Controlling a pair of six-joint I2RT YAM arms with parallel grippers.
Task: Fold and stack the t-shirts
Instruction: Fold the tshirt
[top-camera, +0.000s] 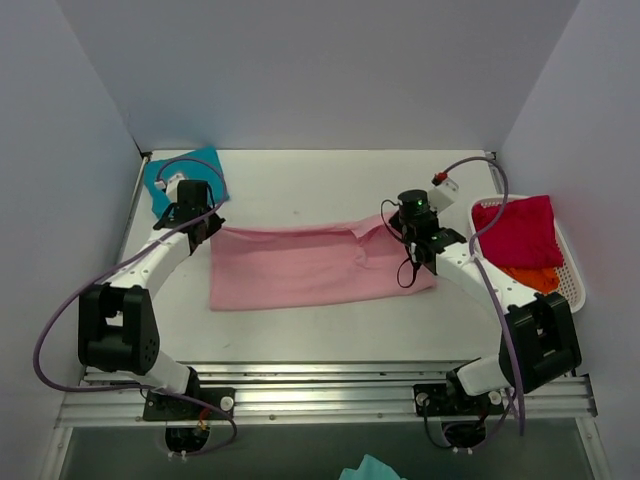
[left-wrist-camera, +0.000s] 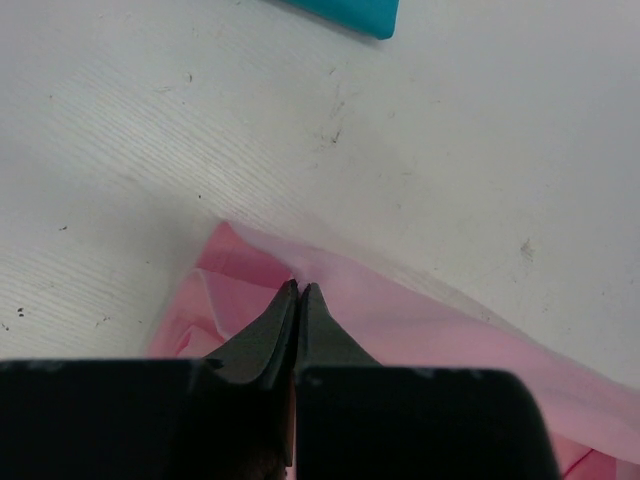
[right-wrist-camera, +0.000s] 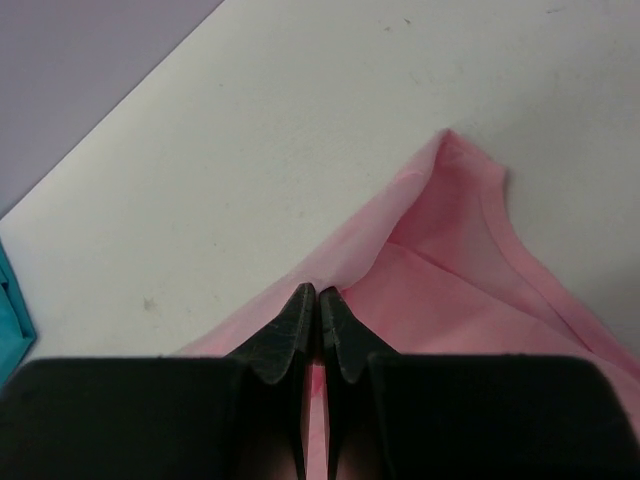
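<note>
My left pincer (left-wrist-camera: 298, 292) is pressed shut on the upper left edge of the pink t-shirt (top-camera: 310, 265), which lies as a wide band across the middle of the table (top-camera: 300, 180). My right pincer (right-wrist-camera: 318, 297) is closed to a sliver, with pink cloth pinched between its tips at the shirt's upper right. The teal t-shirt (top-camera: 188, 168) sits in the table's upper left corner. The magenta t-shirt (top-camera: 518, 230) and orange t-shirt (top-camera: 535, 278) lie in the basket (top-camera: 573, 270) at right.
</note>
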